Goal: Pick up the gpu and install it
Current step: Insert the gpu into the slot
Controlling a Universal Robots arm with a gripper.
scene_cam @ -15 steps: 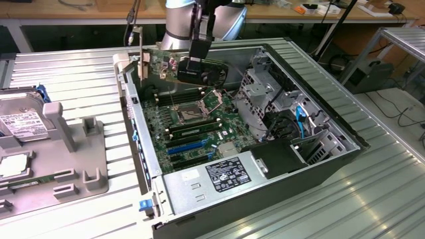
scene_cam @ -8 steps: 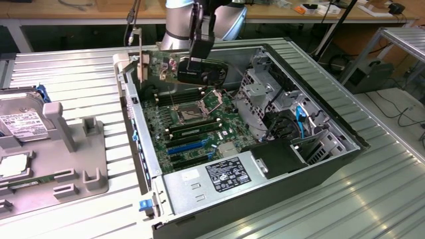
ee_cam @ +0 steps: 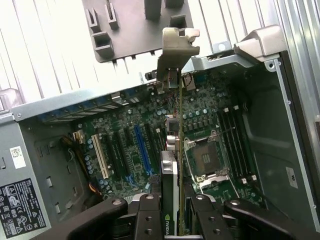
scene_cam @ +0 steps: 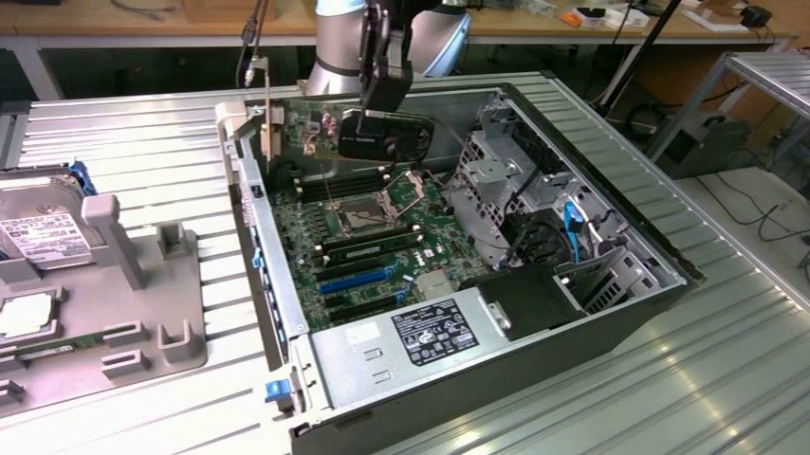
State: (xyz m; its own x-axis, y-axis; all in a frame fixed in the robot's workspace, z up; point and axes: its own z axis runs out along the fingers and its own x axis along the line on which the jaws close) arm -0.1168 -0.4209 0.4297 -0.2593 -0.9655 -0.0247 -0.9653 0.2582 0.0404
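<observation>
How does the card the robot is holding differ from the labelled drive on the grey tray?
The gpu is dark; the hard drive is silver with a white label. The gpu stands on edge in the jaws over the motherboard; the hard drive lies flat on the tray. Both are computer parts.

Open PC case [scene_cam: 620, 332] under the jaws, motherboard [scene_cam: 302, 227] right below them, bare CPU socket [scene_cam: 363, 220] just beside, power supply [scene_cam: 405, 336] further off, grey tray [scene_cam: 139, 275] well apart outside

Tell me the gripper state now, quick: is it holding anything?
Gripper: jaws shut on the gpu, held on edge over the motherboard.
</observation>
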